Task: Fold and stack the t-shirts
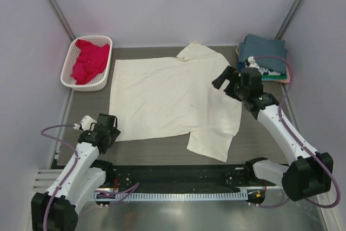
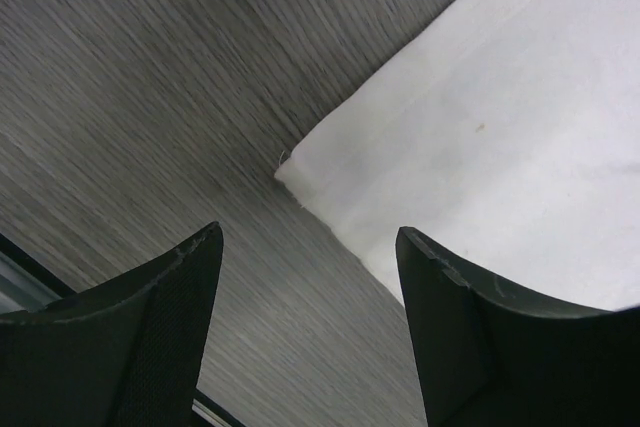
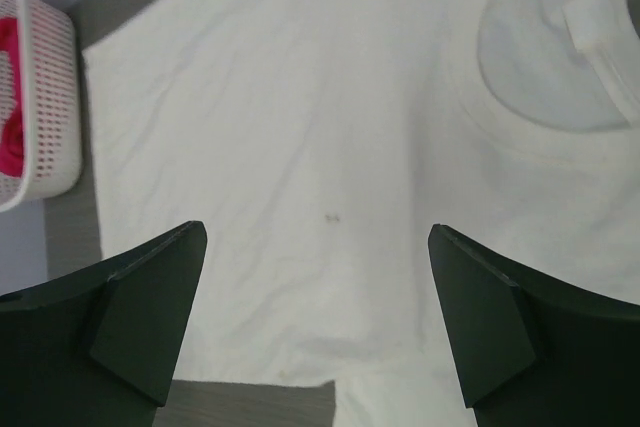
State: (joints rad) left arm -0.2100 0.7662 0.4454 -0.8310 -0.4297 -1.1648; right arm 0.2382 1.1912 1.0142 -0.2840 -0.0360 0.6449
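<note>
Cream t-shirt is spread flat on the table; both grippers are open and empty.
Left gripper is held low at the shirt's near-left hem corner, jaws wide apart. Right gripper is raised over the shirt by the collar and tilted down, jaws wide. A crimson shirt is heaped in the white basket. A folded stack is set far right.
</note>
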